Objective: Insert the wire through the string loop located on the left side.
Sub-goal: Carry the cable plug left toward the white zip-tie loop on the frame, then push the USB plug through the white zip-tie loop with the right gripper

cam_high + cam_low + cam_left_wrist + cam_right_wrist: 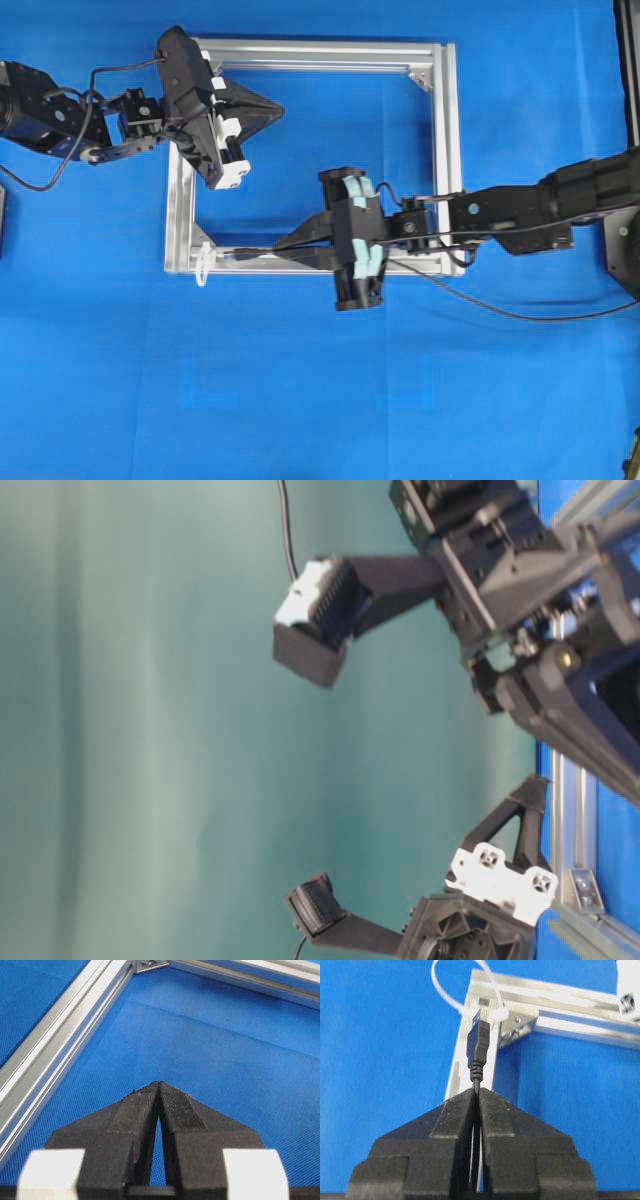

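Observation:
My right gripper (276, 250) is shut on the wire (245, 253), a thin black cable lying along the frame's near bar. In the right wrist view the gripper (479, 1091) pinches the cable just behind its dark plug (479, 1042), whose metallic tip points at the string loop (498, 1012). That loop (205, 262) is a small white tie on the frame's near left corner, just left of the plug tip. I cannot tell whether the tip is inside it. My left gripper (283, 108) (159, 1082) is shut on nothing, hovering over the cloth inside the frame's far left part.
The square aluminium frame (447, 120) lies on a blue cloth; its bars show in both wrist views (50, 1045) (570, 1005). The wire's slack (500, 308) trails right across the cloth, under the right arm. A dark stand (625, 230) sits at the right edge.

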Available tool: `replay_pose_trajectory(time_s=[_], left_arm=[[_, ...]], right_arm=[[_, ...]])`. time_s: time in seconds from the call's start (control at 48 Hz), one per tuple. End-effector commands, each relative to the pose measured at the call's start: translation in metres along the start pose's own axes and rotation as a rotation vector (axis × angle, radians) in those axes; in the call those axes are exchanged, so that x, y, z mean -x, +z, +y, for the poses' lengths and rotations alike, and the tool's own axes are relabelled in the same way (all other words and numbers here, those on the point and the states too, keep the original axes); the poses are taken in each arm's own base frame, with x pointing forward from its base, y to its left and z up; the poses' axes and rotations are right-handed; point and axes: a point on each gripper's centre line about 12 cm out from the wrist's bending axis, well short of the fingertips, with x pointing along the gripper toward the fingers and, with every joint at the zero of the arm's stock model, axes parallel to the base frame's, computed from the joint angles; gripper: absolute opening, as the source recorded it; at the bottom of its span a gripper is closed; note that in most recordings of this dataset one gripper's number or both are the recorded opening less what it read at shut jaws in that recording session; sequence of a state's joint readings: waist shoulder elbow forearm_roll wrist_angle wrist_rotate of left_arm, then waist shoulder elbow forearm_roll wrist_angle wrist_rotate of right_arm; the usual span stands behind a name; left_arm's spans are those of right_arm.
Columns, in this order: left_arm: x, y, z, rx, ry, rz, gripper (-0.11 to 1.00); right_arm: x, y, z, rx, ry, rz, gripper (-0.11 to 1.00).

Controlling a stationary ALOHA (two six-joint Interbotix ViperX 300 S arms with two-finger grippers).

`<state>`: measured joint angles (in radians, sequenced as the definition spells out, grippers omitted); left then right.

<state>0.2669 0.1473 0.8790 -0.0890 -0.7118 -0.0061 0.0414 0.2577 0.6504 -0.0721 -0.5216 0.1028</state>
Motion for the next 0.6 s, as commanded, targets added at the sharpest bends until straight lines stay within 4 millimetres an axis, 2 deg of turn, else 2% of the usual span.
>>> replay_pose_trajectory(time_s=[0.0, 0.25, 0.583], left_arm=[[0.0028, 0.0156, -0.0022, 0.0, -0.007, -0.047, 0.0], [0.003, 0.0161, -0.0017, 0.001, -0.006, -0.049, 0.0], [0.0028, 0.0156, -0.0022, 0.0, -0.007, -0.047, 0.0]], right_arm=[[-0.0053, 0.0178, 0.0005, -0.001, 0.002, -0.051, 0.0], [-0.0147, 0.0168, 0.0015, 0.0, 0.004, -0.049, 0.0], [-0.0147, 0.0161, 0.0022, 0.0, 0.006, -0.05, 0.0]])
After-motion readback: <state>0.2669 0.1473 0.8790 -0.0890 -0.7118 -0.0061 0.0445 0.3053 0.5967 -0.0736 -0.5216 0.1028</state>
